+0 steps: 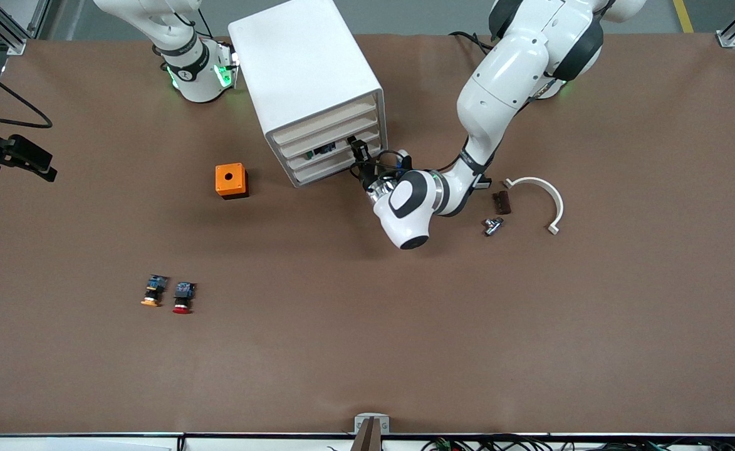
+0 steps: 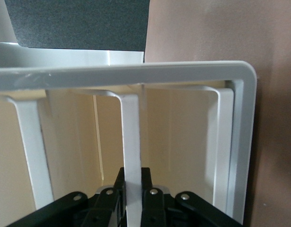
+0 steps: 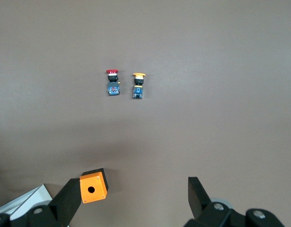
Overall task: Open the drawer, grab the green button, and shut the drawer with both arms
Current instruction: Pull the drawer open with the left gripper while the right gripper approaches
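The cabinet [image 1: 307, 75] looked like smooth, slightly glossy white plastic, its drawer [image 1: 336, 164] fronts cream; the table [image 1: 367, 351] was matt brown; the box [image 1: 230, 180] was orange plastic.

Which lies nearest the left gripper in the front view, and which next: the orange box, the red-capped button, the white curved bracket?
The left gripper is at the cabinet's drawer fronts.
1. Orange box, beside the cabinet, toward the right arm's end.
2. White curved bracket, toward the left arm's end.
3. Red-capped button, nearer the front camera.

Drawer [image 1: 333, 155] contents mostly hidden; right tool [image 3: 136, 198] cropped.
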`<act>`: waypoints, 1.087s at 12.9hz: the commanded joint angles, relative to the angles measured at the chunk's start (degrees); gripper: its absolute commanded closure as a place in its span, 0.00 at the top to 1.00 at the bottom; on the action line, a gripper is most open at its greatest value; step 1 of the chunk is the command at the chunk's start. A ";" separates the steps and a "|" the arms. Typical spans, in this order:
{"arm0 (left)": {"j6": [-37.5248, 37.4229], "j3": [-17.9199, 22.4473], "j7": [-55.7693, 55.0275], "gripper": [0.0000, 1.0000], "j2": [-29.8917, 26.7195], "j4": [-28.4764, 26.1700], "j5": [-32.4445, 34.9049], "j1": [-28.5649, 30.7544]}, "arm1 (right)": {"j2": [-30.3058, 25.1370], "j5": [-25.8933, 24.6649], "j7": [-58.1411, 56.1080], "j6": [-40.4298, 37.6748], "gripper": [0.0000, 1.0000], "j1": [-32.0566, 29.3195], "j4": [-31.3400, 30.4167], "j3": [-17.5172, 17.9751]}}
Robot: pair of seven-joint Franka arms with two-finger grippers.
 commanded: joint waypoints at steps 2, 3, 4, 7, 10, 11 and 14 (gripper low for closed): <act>-0.48 1.32 1.29 0.00 -0.09 1.77 -0.75 1.48 | 0.20 -0.39 0.90 -0.71 1.00 0.75 0.56 -0.05; -0.48 2.46 1.47 0.00 -0.44 2.38 -0.75 2.18 | 0.20 -0.04 1.69 -0.63 1.00 0.83 0.56 -0.05; -0.57 3.34 1.47 0.00 -0.62 3.60 -0.66 2.88 | 0.20 0.22 3.09 -0.63 1.00 1.18 0.56 -0.05; -0.31 6.42 2.52 0.00 -0.27 7.91 -0.75 4.99 | 0.20 1.01 10.02 -0.63 1.00 3.90 0.38 0.13; 0.65 9.41 9.37 0.00 -0.44 8.27 -0.83 5.08 | 0.82 1.02 20.82 -0.45 1.00 10.22 -1.72 0.21; 2.40 9.42 10.17 0.05 -0.36 8.27 -0.92 5.08 | 1.43 1.28 25.90 -0.10 1.00 11.89 -1.90 1.00; 2.77 10.46 10.35 0.93 -1.05 8.18 -0.57 6.13 | 4.24 3.12 42.19 2.18 1.00 12.88 -1.81 9.07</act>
